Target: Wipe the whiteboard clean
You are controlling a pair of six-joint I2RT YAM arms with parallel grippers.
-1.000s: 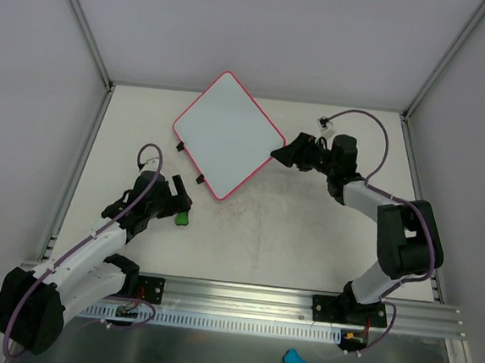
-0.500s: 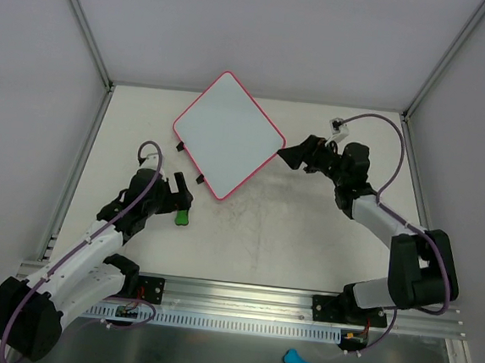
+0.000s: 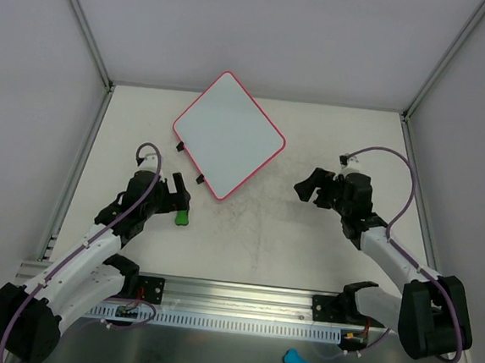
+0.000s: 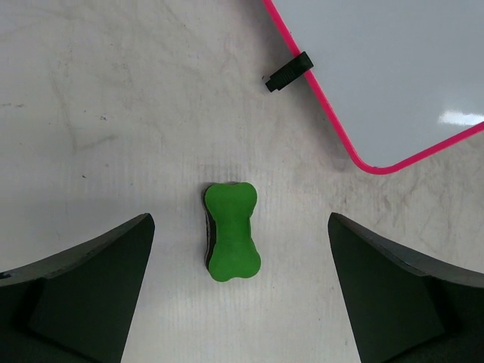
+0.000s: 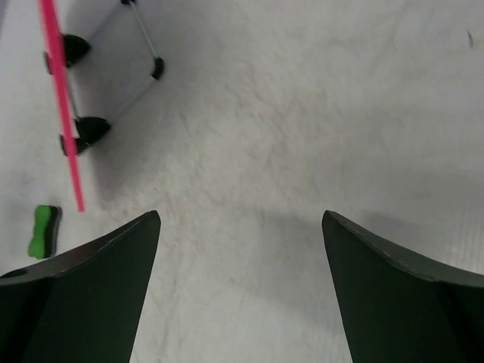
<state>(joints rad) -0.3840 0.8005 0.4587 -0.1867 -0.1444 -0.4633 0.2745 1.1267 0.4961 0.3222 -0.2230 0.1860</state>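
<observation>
Green bone-shaped eraser [image 4: 232, 231] on table [image 4: 113, 98], between spread pincer [image 4: 238, 291], whiteboard [image 4: 393, 68] corner

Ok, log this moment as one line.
left hand: open over green bone-shaped eraser | right hand: open, empty, clear of whiteboard | whiteboard: blank

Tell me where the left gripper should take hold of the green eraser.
Grip the green eraser at its narrow waist, coming straight down from above. It lies flat on the table, centred between the open fingers of the left gripper, so they can close across its short width.
</observation>
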